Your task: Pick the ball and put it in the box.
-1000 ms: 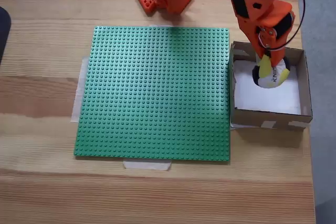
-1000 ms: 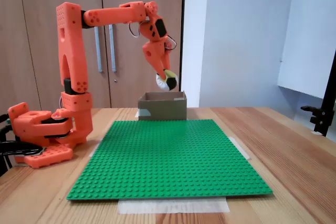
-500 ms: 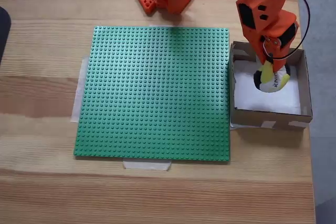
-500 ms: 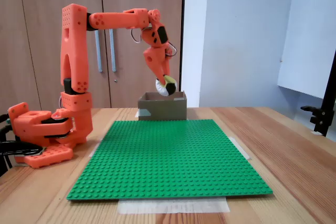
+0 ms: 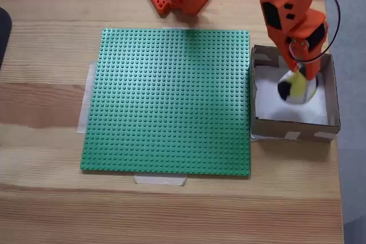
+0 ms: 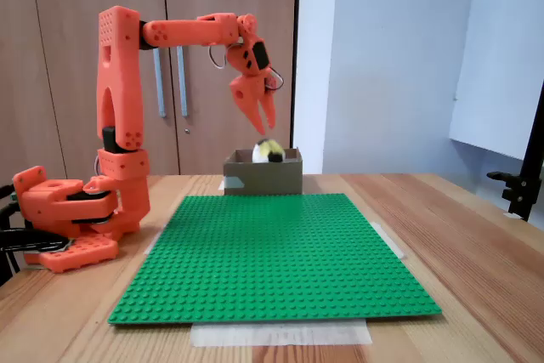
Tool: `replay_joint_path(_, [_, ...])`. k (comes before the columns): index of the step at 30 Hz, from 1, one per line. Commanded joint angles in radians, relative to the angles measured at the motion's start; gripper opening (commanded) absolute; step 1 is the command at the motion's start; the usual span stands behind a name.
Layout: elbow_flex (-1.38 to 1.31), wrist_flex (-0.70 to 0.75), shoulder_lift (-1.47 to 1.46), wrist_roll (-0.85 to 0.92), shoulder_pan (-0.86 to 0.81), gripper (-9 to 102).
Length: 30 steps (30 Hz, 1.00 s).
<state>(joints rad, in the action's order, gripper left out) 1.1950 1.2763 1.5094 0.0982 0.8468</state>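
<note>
Looking down from above, my pincer [image 5: 301,72] hangs over the far half of the box [image 5: 330,92], and the ball [image 5: 297,88] sits just below it, over the box's white bottom. The ball looks blurred here; half a second ago the letters "KNI" showed on its white patch, and now I can read no writing on it. The box stands just beside the right edge of the green studded baseplate [image 5: 171,101] on the tabletop [image 5: 46,38].

From the side, my pincer [image 6: 263,120] stands partly open above the box [image 6: 263,174] with nothing between its fingers. The ball [image 6: 269,151] is apart from me at the box's rim; half a second ago I gripped it there.
</note>
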Motion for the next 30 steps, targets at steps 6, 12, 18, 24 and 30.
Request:
replay_joint_path(6, [-0.032,0.008,0.055,-0.021,0.014,26])
replay_joint_path(12, [0.078,-0.038,0.141,-0.008,0.008,26])
replay_joint_path(18, [0.147,-0.046,0.216,-0.002,-0.005,26])
replay_joint_path(24, [0.252,-0.061,0.319,0.009,-0.021,25])
replay_joint_path(30, [0.383,-0.069,0.448,0.023,-0.063,25])
